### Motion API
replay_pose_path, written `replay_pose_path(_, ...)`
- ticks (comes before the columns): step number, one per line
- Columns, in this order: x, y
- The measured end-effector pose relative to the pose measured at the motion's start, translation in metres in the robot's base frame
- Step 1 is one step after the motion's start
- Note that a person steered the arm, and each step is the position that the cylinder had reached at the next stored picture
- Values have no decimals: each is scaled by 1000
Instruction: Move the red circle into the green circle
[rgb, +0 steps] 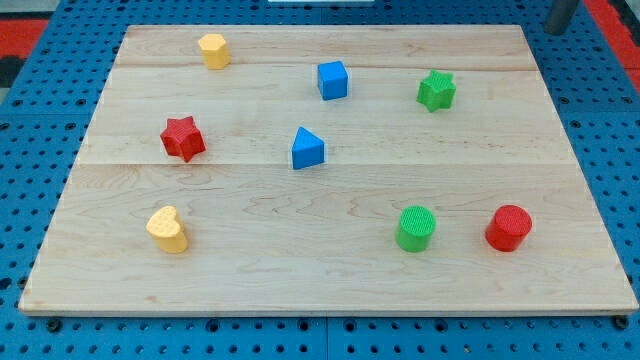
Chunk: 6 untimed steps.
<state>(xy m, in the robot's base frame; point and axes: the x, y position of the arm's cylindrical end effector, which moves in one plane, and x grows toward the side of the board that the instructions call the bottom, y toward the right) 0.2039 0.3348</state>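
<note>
The wooden board (330, 270) is big and smooth. The red circle (509, 228) sits at the lower right, near the green circle (415, 228) on its left. It looks light and hard, so it may slide or spin. Push its right side. My tip is showing at the top right. I see no words.

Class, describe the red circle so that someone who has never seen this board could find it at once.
Start at the wooden board and go to its corner at the view's bottom right. The red circle is the block nearest that corner, just right of the green circle. It is round, unlike the red star far left.
</note>
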Motion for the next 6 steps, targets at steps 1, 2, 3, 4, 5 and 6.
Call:
replay_pose_path(1, 23, -3)
replay_pose_path(2, 67, -34)
replay_pose_path(3, 102, -71)
replay_pose_path(4, 111, -74)
replay_pose_path(5, 147, -69)
replay_pose_path(6, 219, -69)
